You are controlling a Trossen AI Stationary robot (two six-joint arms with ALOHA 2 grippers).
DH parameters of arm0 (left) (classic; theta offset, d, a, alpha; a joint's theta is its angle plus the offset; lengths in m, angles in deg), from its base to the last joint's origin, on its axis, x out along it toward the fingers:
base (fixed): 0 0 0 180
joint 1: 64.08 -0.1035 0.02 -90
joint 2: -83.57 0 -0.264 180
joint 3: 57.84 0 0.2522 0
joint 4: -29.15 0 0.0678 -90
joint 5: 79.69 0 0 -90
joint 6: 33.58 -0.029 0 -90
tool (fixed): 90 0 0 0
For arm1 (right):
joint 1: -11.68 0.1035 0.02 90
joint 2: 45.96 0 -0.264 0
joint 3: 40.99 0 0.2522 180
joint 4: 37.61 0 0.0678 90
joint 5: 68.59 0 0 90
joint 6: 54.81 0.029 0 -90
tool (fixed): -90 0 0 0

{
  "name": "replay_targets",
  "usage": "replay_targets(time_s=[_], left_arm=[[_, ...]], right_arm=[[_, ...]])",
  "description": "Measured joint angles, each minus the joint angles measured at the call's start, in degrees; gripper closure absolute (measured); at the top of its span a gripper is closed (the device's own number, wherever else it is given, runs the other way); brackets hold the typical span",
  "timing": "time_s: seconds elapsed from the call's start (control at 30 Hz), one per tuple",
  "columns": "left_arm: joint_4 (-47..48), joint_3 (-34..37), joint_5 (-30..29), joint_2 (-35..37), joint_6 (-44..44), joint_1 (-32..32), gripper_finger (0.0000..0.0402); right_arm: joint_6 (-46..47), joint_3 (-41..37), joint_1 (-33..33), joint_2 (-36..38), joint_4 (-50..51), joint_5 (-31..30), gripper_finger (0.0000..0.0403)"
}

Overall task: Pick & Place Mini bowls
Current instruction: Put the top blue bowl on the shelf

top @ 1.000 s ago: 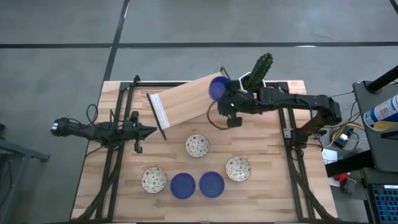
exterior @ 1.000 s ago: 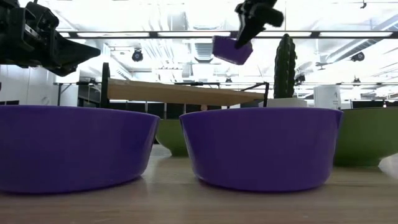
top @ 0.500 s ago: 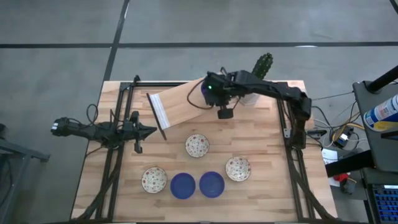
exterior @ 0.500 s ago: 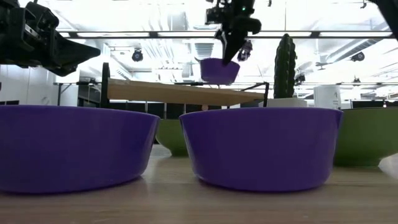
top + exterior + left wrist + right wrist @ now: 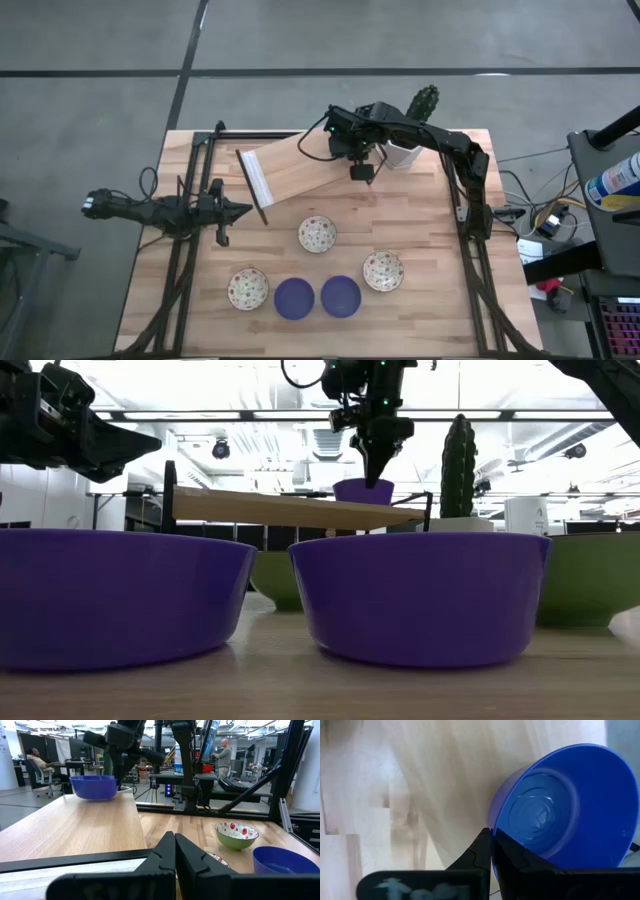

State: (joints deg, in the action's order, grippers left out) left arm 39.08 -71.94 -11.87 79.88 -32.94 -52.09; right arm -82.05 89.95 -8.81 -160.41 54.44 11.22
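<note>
On the ramp (image 5: 290, 165), unlabelled blue bowl (image 5: 94, 786).

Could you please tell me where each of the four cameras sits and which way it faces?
High view: above the table, looking straight down; both arms show, right gripper over the ramp.
Low view: at table height, looking level past two blue bowls; both arms enter from above.
Left wrist view: on the left arm, looking along the ramp; its own shut jaws show below.
Right wrist view: on the right arm, looking down on the held blue bowl; its own jaws show.
Shared: that held bowl also appears in the low and left wrist views.
</note>
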Motion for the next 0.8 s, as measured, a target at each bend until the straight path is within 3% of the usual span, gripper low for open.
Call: replay_targets(time_s=[0.63,0.8], left_arm=[[0.00,0.00,0.00,0.00,0.00,0.00,0.0402],[0.00,0.00,-0.01,0.00,0.00,0.00,0.0402]], right_arm=[[1.98,-0.30,0.09,0.00,-1.12,2.78,0.0393],[3.06,-0.30,0.09,-0.02,-1.22,2.75,0.0367]])
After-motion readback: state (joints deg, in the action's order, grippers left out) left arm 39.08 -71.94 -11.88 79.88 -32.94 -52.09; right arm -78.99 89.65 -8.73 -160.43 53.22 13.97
